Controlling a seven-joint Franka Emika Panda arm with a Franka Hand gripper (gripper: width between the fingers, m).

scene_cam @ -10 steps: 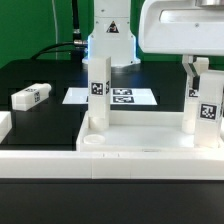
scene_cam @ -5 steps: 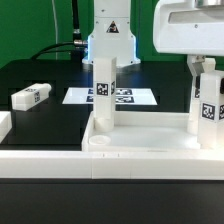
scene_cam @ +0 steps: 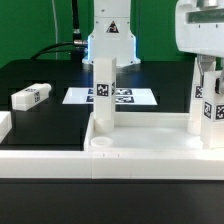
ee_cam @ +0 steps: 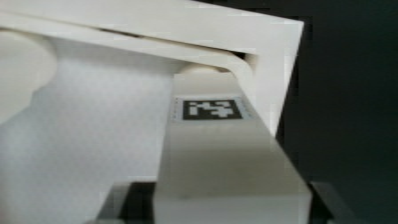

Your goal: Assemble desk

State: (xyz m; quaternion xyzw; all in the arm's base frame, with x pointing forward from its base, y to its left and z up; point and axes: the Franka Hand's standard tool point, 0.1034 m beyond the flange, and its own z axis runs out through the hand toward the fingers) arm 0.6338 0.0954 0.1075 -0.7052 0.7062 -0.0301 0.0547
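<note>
The white desk top (scene_cam: 150,134) lies rim up on the black table. One tagged leg (scene_cam: 104,94) stands upright in its corner toward the exterior view's left. My gripper (scene_cam: 207,78) is at the right edge of the exterior view, shut on a second upright tagged leg (scene_cam: 207,108) that stands in the right corner. In the wrist view the held leg (ee_cam: 217,150) runs between my dark fingers (ee_cam: 139,203) down to the desk top (ee_cam: 71,120), its tag facing the camera. A third leg (scene_cam: 31,96) lies loose on the table at the left.
The marker board (scene_cam: 122,97) lies flat behind the desk top, before the robot base (scene_cam: 108,40). A long plain white rail (scene_cam: 45,161) runs along the front, with a separate white piece behind it at the far left.
My gripper and the held leg have moved toward the exterior view's right. The desk top and the leg standing in it have shifted right with them.
</note>
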